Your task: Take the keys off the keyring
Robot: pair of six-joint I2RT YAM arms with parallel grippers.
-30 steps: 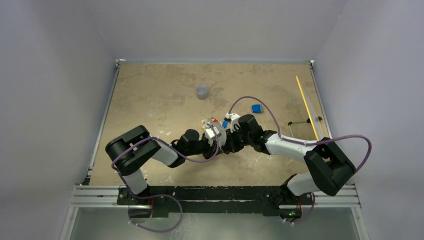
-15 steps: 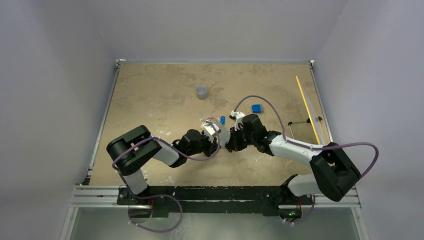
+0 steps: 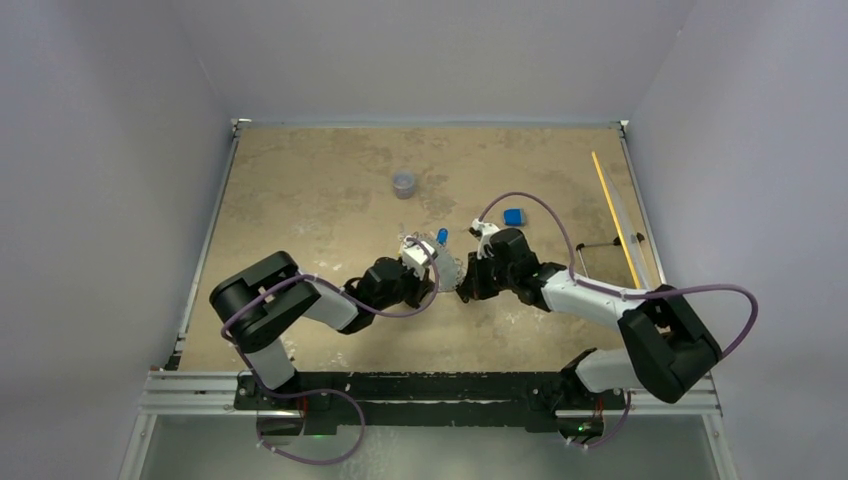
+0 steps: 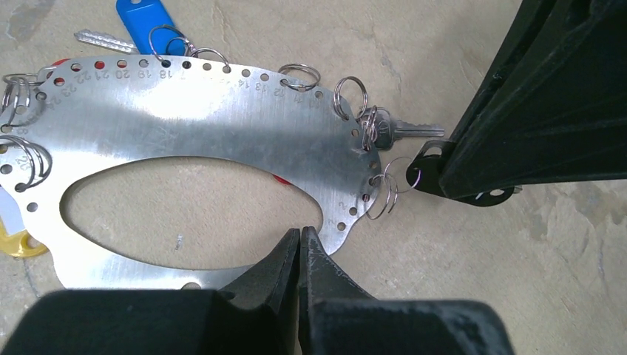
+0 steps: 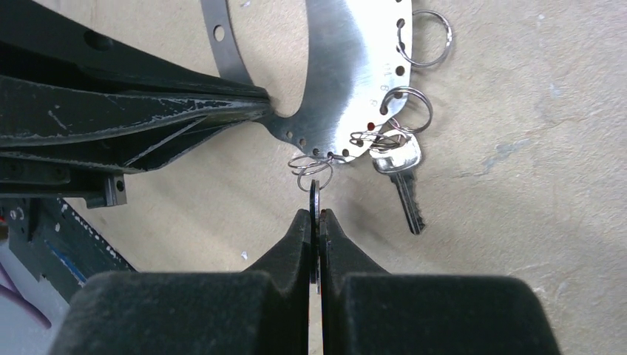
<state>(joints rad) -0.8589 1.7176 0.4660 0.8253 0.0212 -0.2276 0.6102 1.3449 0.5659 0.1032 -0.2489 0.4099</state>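
Note:
The keyring (image 4: 192, 133) is a flat silver plate with numbered holes and an oval opening, lying on the table. My left gripper (image 4: 299, 235) is shut on its lower rim. Small split rings hang along its edge. A blue-tagged key (image 4: 144, 22), a plain silver key (image 4: 410, 132) and a yellow tag (image 4: 15, 244) hang from them. My right gripper (image 5: 316, 216) is shut on a thin black key head seen edge-on. That key hangs from a split ring (image 5: 310, 166) at the keyring's (image 5: 340, 66) end. The silver key (image 5: 403, 170) lies just to its right.
In the top view a small grey cup (image 3: 404, 184) stands behind the arms and a blue block (image 3: 513, 216) lies right of it. A yellow stick (image 3: 614, 213) and a metal rod (image 3: 607, 243) lie by the right table edge.
Both grippers and the keyring have shifted slightly. The right wrist has moved a little to the right, and a blue key tag still shows behind the keyring.

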